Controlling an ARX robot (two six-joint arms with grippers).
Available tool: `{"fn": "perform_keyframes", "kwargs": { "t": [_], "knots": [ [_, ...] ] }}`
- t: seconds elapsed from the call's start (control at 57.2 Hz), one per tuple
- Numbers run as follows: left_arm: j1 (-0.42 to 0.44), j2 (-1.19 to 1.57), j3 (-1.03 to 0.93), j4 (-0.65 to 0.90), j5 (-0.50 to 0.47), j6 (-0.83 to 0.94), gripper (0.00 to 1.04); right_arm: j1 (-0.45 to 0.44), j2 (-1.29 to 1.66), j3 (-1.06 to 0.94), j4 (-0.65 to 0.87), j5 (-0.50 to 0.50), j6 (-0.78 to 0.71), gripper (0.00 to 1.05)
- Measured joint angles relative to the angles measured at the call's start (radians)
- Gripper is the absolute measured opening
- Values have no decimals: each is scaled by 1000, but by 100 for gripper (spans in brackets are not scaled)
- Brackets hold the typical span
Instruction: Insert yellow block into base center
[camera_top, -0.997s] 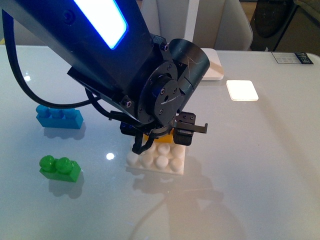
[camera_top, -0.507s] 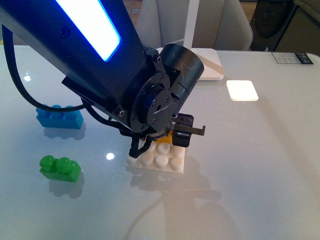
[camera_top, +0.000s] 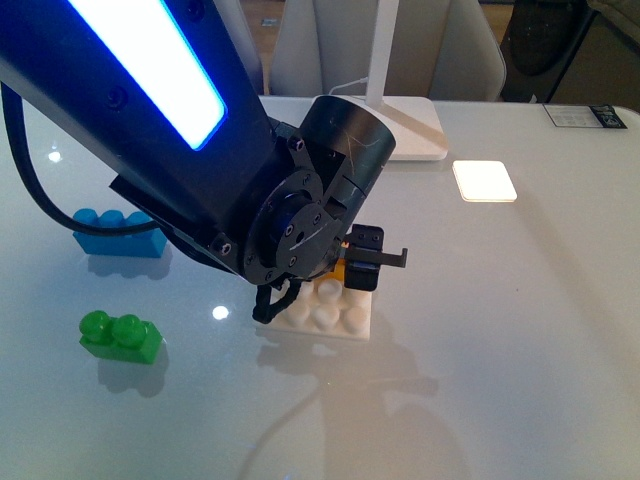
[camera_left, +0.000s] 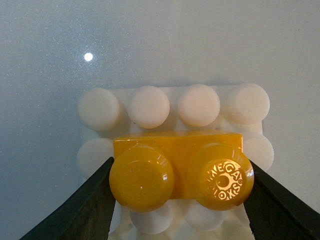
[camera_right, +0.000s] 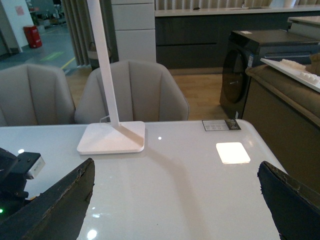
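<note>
Well off to the left of the left claw (camera_top: 315, 285), a green brick (camera_top: 121, 337) and a blue brick (camera_top: 118, 232) sit on the white surface (camera_top: 520, 330). They are not part of this job.

The left claw is closed on the yellow block (camera_left: 181, 167). One dark finger (camera_left: 85, 207) presses each short end, and the two studs on top show between them. That looks like a good place to hold it. The block is probably light, hard and shiny, so it could slip or tip if the squeeze is weak. It will not bend.

Right under the claw is the base (camera_left: 172, 107). The block hangs over its middle rows, with one row of white studs showing past it. I cannot tell if the block is touching the base or is just above it.

In the front view the big arm hides most of the block and part of the base.

The right claw (camera_right: 175, 200) is far off to the right. Its fingers are wide apart and hold nothing. A white lamp foot (camera_right: 112, 137) sits beyond it.
</note>
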Motion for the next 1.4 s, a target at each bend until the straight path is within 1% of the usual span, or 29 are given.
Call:
{"fn": "perform_keyframes", "kwargs": {
  "t": [0.595,0.63,0.682,0.752,0.839,0.874,0.944,1.399],
  "knots": [
    [-2,4,-18,34,-4,-3,62,0,0,0,0,0,0,96],
    [-2,4,-19,35,-3,-5,64,0,0,0,0,0,0,96],
    [-1,5,-19,37,-2,-10,74,0,0,0,0,0,0,96],
    [0,12,-23,36,-3,-10,82,0,0,0,0,0,0,96],
    [1,20,-31,35,-5,-6,96,0,0,0,0,0,0,96],
    [2,20,-31,34,-5,-6,99,0,0,0,0,0,0,96],
    [4,20,-31,34,-6,-7,97,0,0,0,0,0,0,96],
    [21,-40,-37,44,-12,-8,97,0,0,0,0,0,0,96]
  ]
}}
